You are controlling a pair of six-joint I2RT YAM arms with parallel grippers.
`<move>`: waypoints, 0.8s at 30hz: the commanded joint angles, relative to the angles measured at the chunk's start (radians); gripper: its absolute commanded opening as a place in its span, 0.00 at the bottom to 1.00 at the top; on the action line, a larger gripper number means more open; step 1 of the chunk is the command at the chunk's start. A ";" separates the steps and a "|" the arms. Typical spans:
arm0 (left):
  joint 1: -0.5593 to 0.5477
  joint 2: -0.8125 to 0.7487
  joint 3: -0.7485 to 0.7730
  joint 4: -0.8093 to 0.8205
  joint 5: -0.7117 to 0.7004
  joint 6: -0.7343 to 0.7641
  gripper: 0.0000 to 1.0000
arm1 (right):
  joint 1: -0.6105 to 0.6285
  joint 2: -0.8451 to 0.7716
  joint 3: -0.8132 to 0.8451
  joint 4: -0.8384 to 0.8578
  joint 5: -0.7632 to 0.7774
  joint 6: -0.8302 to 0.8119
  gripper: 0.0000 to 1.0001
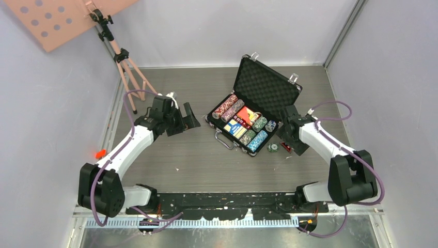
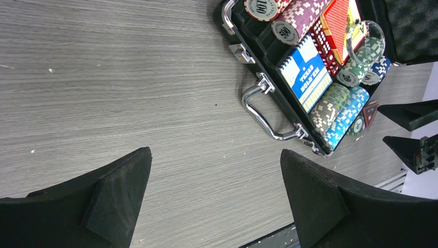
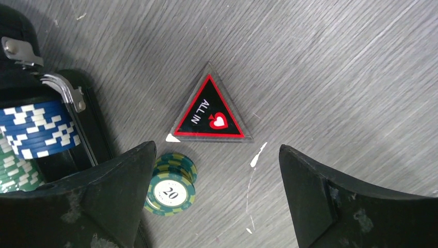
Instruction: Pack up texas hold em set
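Observation:
The black silver-trimmed briefcase point(image 1: 268, 85) lies open mid-table with its foam lid up. Rows of multicoloured chips point(image 1: 253, 138), a red deck point(image 2: 341, 26), a blue deck point(image 2: 307, 77) and red dice point(image 2: 323, 44) sit inside. Outside its right corner, a small stack of green "20" chips point(image 3: 171, 183) and a triangular "ALL IN" marker point(image 3: 210, 113) lie on the table. My right gripper point(image 3: 217, 150) hovers open over them; its left finger is beside the green stack and holds nothing. My left gripper point(image 2: 216, 152) is open over bare table, left of the case handle point(image 2: 263, 116).
A pink tripod point(image 1: 126, 64) stands at the back left under a pink perforated board point(image 1: 57, 18). Grey walls close in the table on three sides. A small red object point(image 1: 99, 153) sits at the left table edge.

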 commanded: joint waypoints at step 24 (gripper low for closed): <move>0.006 0.001 0.020 0.012 0.050 0.049 1.00 | -0.050 0.136 -0.042 0.086 -0.014 0.306 0.98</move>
